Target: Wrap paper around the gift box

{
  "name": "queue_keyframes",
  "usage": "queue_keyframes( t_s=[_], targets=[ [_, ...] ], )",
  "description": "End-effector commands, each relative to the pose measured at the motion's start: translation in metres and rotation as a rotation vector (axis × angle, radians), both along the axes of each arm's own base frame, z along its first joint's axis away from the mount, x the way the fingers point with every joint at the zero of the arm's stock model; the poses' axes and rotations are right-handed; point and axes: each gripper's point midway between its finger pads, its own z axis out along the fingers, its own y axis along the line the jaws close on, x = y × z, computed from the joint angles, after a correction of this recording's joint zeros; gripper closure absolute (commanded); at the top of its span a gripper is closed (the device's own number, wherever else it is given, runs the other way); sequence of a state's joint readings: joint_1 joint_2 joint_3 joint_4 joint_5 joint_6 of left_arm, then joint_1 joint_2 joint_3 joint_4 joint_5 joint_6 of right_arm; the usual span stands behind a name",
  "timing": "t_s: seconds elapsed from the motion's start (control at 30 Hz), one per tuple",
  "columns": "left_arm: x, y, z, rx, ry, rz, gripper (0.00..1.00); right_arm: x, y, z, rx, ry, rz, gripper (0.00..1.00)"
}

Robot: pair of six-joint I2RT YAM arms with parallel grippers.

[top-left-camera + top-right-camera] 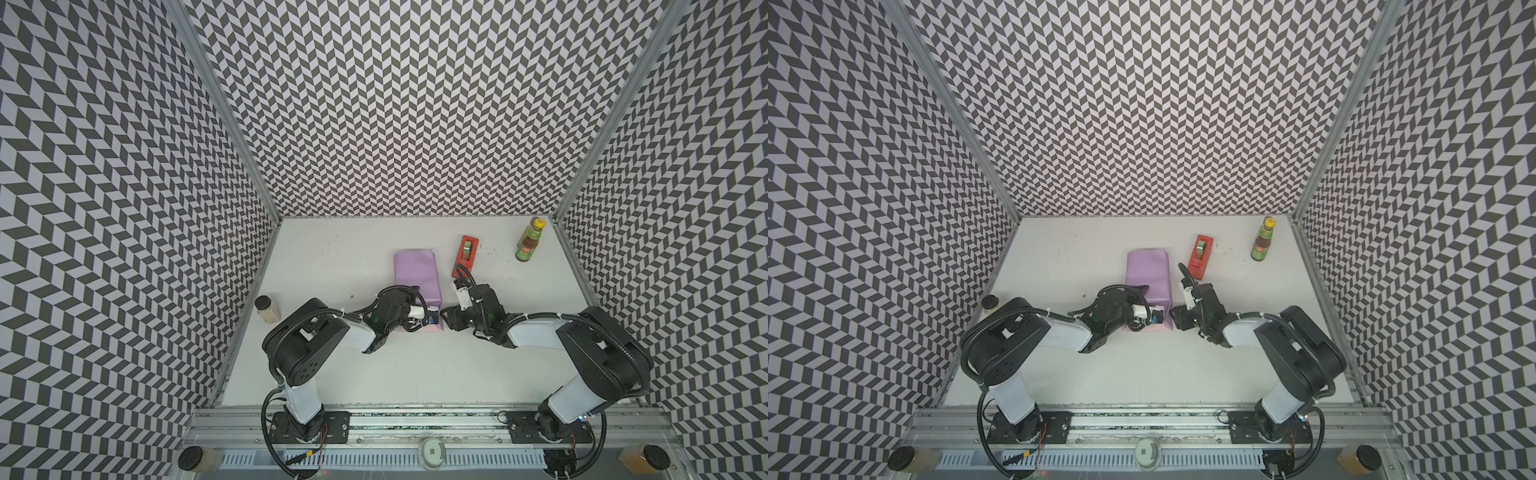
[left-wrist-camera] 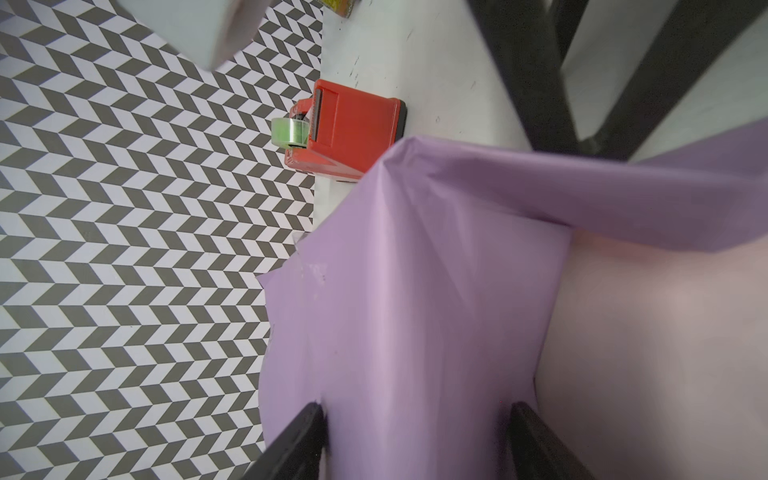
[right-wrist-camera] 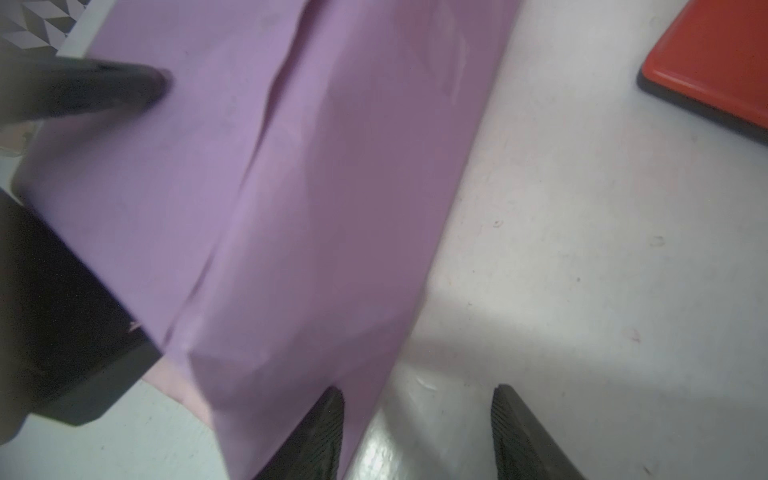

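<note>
Paper (image 2: 415, 291) fills the gap between the left tool's (image 2: 415, 407) parted fingers, which sit over its lilac top and pinch nothing. The right tool (image 3: 417, 390) stands apart too, one finger at the sheet's side edge. Underneath, mid-worktop (image 1: 353, 374), the gift box (image 3: 70, 324) shows one pale pink matte end. The thin, creased sheet is probably light, floppy and easily torn, the box stiff. Best pinched at loose flap edges. A red tape dispenser (image 1: 466, 254) stands nearby.
</note>
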State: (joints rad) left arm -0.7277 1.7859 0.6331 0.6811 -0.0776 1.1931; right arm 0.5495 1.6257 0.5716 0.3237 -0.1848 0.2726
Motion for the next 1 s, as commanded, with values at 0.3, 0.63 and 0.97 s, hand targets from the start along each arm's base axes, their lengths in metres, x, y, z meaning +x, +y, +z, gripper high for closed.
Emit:
queue_keyframes(
  t_s=[0.3,0.63,0.97],
  targets=[
    [-0.038,0.033,-0.079,0.217,0.217,-0.006,0.30,0.001,0.013,0.016,0.030,-0.074,0.035,0.43],
    [-0.039,0.031,-0.079,0.214,0.218,-0.008,0.30,-0.010,-0.010,0.044,0.078,-0.100,0.000,0.43],
    [-0.039,0.031,-0.081,0.213,0.222,-0.005,0.30,-0.021,-0.006,0.044,0.153,0.021,0.022,0.47]
  ],
)
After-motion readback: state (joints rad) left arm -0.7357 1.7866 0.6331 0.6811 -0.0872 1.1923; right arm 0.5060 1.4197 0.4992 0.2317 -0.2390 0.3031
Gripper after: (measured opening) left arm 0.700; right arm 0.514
